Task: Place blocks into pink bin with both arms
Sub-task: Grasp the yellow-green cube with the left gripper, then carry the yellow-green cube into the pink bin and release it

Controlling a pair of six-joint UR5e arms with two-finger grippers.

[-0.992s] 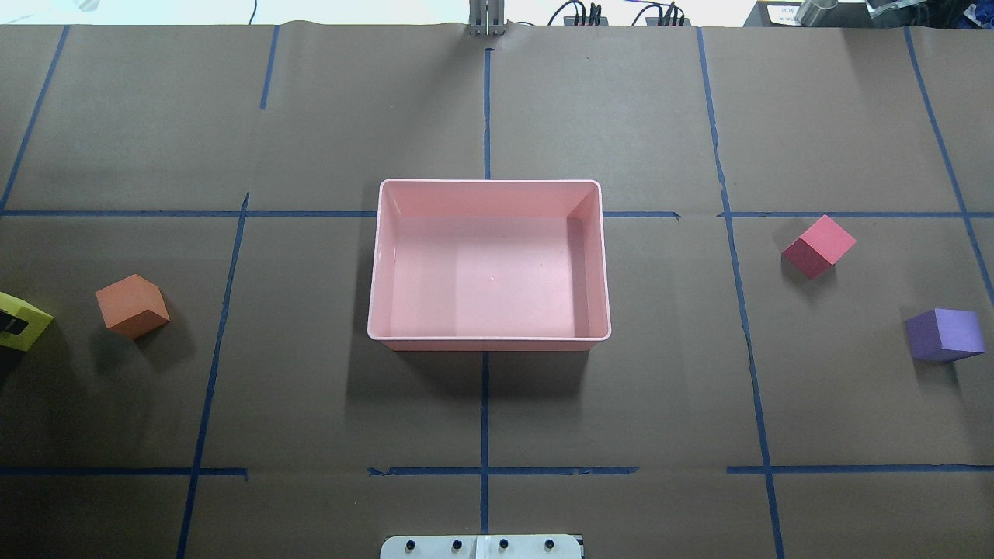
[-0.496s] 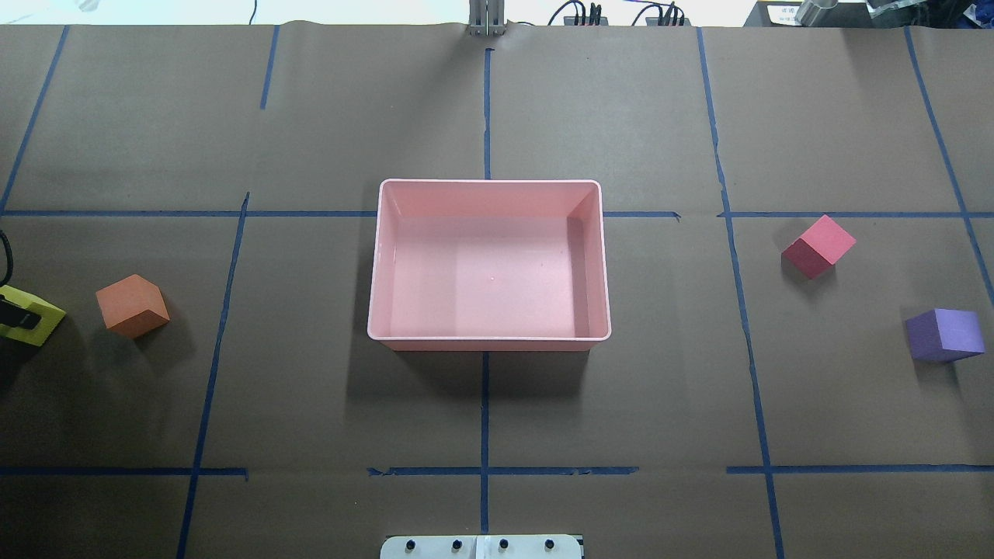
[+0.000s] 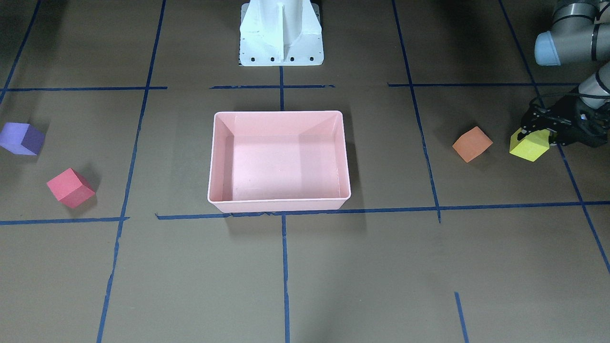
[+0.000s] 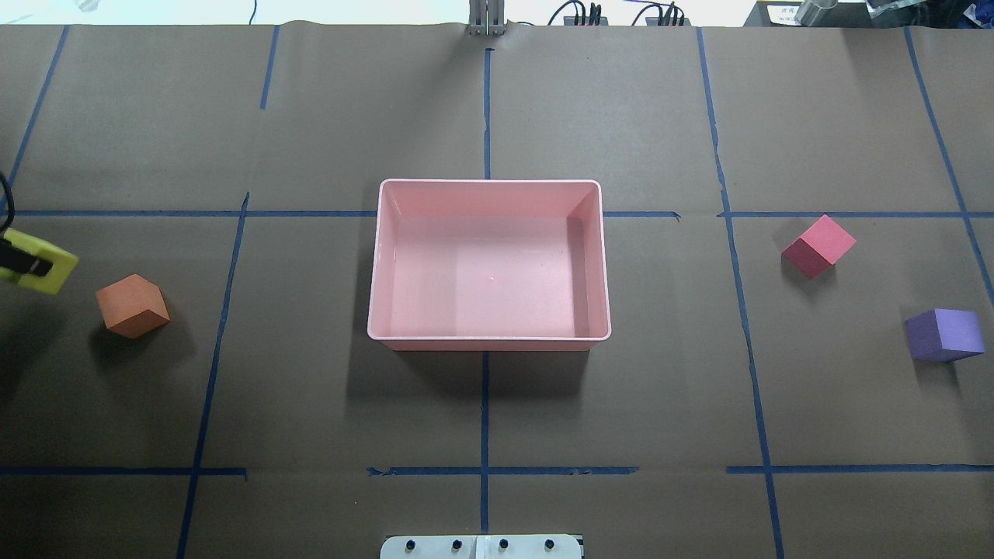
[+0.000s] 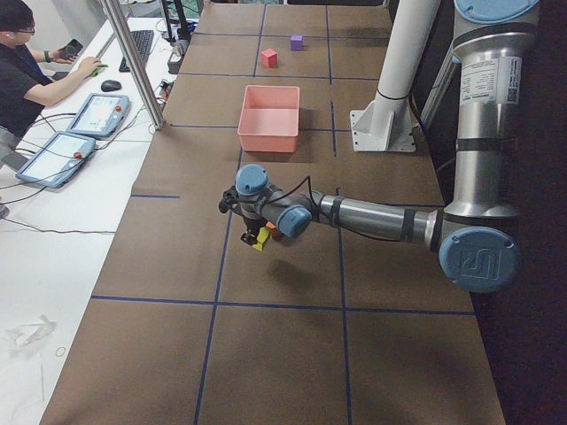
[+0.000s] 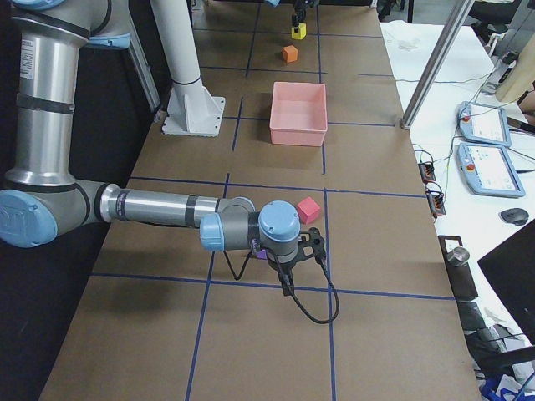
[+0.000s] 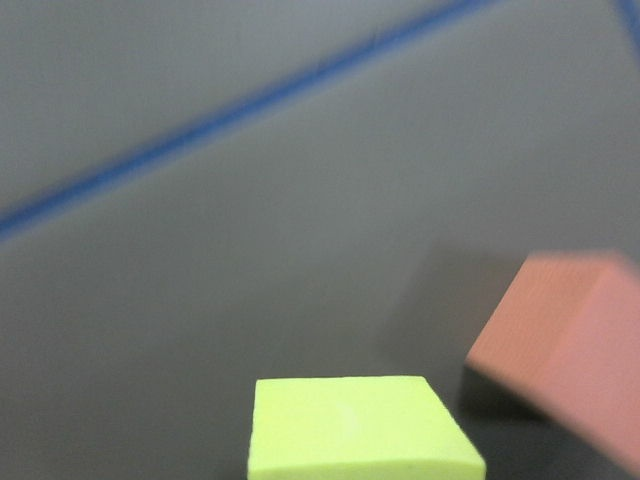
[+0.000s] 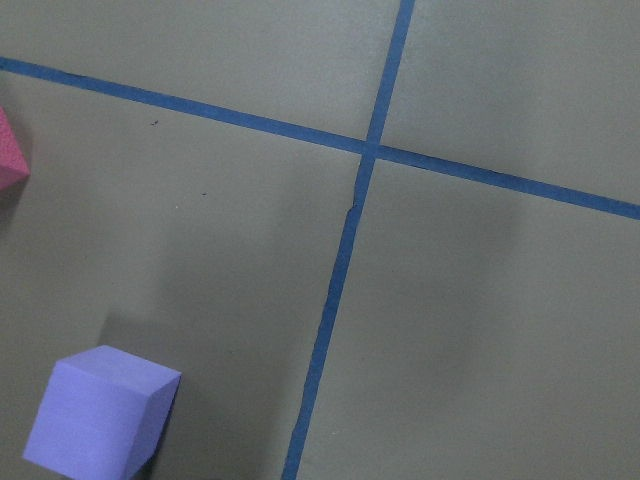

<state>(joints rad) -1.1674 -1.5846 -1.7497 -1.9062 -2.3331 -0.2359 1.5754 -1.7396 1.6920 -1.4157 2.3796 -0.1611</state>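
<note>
Carrying step, by the look of it. Pinching the yellow block (image 3: 528, 145) in the left hand (image 3: 536, 135), lifted clear of the worktop (image 3: 333, 267). Just beside that hand, on the side toward the goal: the orange block (image 3: 472, 144), resting on the worktop. Well beyond it, far from the hand: the bin (image 3: 281, 205), holding nothing yet.

Keep the pinch firm but gentle, given likely squashy foam. Travel high enough to pass over the orange block and the near rim. Stop above the bin's middle, lower, then spread the fingers.

The right hand (image 6: 292, 259) is spread open. Close by it: the purple block (image 3: 21, 138). Near, a little further: the red block (image 3: 70, 187).
</note>
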